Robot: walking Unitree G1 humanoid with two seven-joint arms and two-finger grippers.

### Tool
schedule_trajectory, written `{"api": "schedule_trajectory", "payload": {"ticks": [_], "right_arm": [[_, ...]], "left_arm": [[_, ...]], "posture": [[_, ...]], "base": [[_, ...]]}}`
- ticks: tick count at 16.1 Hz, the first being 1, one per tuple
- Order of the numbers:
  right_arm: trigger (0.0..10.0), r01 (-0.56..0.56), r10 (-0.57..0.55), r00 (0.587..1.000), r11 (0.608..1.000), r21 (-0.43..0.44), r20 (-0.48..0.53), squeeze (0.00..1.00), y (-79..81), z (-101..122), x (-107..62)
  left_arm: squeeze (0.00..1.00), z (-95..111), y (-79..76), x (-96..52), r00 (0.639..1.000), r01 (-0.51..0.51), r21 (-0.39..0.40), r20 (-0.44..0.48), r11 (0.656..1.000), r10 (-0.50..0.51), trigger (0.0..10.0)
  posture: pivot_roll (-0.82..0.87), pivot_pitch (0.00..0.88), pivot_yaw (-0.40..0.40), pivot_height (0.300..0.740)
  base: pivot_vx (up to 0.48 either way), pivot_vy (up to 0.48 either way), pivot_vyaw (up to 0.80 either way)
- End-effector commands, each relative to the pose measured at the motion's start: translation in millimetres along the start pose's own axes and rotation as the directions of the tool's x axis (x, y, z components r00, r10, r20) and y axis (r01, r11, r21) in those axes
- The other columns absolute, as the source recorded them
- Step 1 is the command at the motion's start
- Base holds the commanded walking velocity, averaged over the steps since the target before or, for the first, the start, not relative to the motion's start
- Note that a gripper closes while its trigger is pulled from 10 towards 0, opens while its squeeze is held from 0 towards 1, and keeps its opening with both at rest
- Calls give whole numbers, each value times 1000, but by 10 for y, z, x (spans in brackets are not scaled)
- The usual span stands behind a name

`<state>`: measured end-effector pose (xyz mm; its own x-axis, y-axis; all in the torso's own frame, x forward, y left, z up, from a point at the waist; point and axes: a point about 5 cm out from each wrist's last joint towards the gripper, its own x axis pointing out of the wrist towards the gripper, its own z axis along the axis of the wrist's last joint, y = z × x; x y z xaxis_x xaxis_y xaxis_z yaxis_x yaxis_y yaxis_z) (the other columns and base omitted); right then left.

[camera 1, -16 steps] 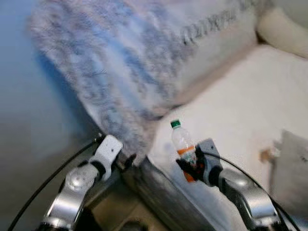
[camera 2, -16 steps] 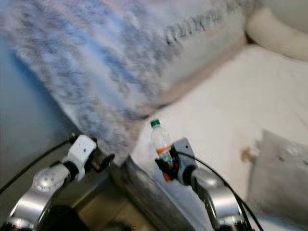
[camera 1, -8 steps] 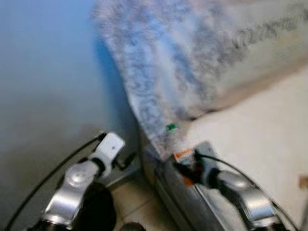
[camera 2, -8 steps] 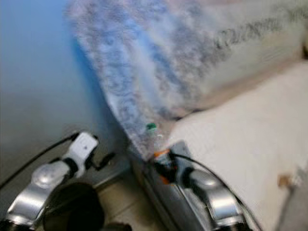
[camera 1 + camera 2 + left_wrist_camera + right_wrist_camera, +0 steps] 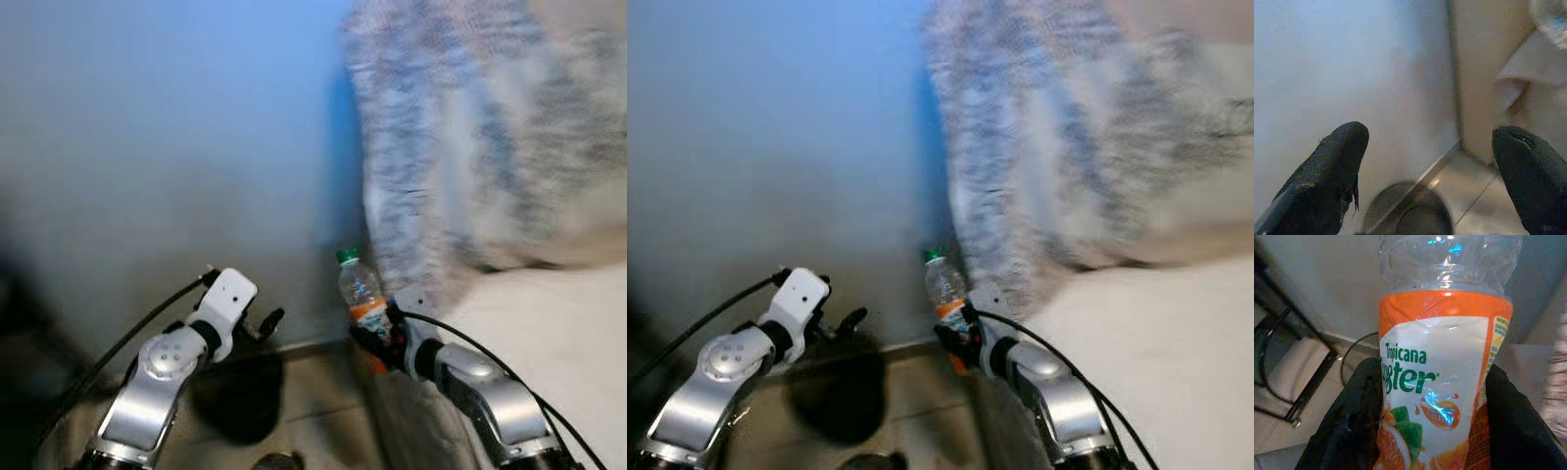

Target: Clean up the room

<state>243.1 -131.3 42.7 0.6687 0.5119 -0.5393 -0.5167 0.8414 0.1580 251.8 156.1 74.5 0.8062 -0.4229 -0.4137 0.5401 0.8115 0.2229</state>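
1. The wall [image 5: 147,147] takes up most of the head views, plain and blurred. It meets the floor [image 5: 304,392] at a pale baseboard just beyond both arms.
2. A grey-and-white mottled blanket [image 5: 470,147] hangs on the robot's right. A cream bed [image 5: 558,313] lies below it, beside the right arm.
3. On progress, my judgement is that one piece of litter is picked up and in carriage, not yet put anywhere. Disposal is left to do, and whatever else in the room needs tidying.
4. A dark round shape [image 5: 240,397] lies on the floor under the left arm. In the left wrist view a dark rounded thing [image 5: 1410,215] sits by the baseboard. Both are the same small black bin.
5. The left pincer [image 5: 1435,161] hangs near the wall, its fingers spread wide and holding nothing.
6. The right pincer [image 5: 1430,416] is clamped on the bottle [image 5: 361,299], held upright in front of the wall, just beside the blanket's edge.
7. The bottle is clear plastic with a green cap and an orange juice label. Its clear upper part looks empty; below the label I cannot tell.
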Motion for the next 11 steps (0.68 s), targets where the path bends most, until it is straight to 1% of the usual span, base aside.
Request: {"api": "schedule_trajectory", "payload": {"ticks": [1, 2, 4, 6, 8, 10, 11], "right_arm": [[10000, 30, -30, 999, 1000, 2, 21, 0, -25, 14, -10], [10000, 46, -46, 999, 999, 3, 27, 0, -34, 18, -8], [10000, 56, -56, 998, 998, 7, 31, 0, -36, 21, -2], [10000, 113, -113, 993, 994, 9, 28, 0, -51, 0, 25], [10000, 213, -215, 976, 975, 61, 24, 0, -130, -39, 53], [10000, 210, -213, 976, 975, 67, 38, 0, -129, -18, 68], [10000, 185, -186, 982, 982, 26, 37, 0, -101, 2, 83]], "left_arm": [[0, 23, 68, 2, 999, -53, 23, 7, 998, 52, 10000], [0, 33, 77, 8, 997, -71, 25, 20, 997, 70, 10000], [0, 40, 73, 18, 997, -77, 17, 18, 997, 77, 10000], [0, 51, 78, 28, 996, -88, 10, 19, 996, 88, 10000], [0, 50, 94, 24, 994, -105, 16, 19, 994, 105, 10000], [0, 45, 107, 19, 994, -111, 13, 19, 994, 110, 10000], [0, 43, 110, 18, 994, -112, 12, 18, 994, 112, 10000]], "posture": [[58, 0, 41, 740], [54, 0, 45, 740], [53, 0, 46, 740], [54, 0, 45, 740], [63, 0, 39, 740], [65, 0, 38, 740], [65, 0, 38, 740]], "base": [[0, 0, 800], [0, 0, 800], [0, 0, 800], [0, 0, 800], [0, 0, 0], [283, 0, 0], [311, 0, 0]]}}
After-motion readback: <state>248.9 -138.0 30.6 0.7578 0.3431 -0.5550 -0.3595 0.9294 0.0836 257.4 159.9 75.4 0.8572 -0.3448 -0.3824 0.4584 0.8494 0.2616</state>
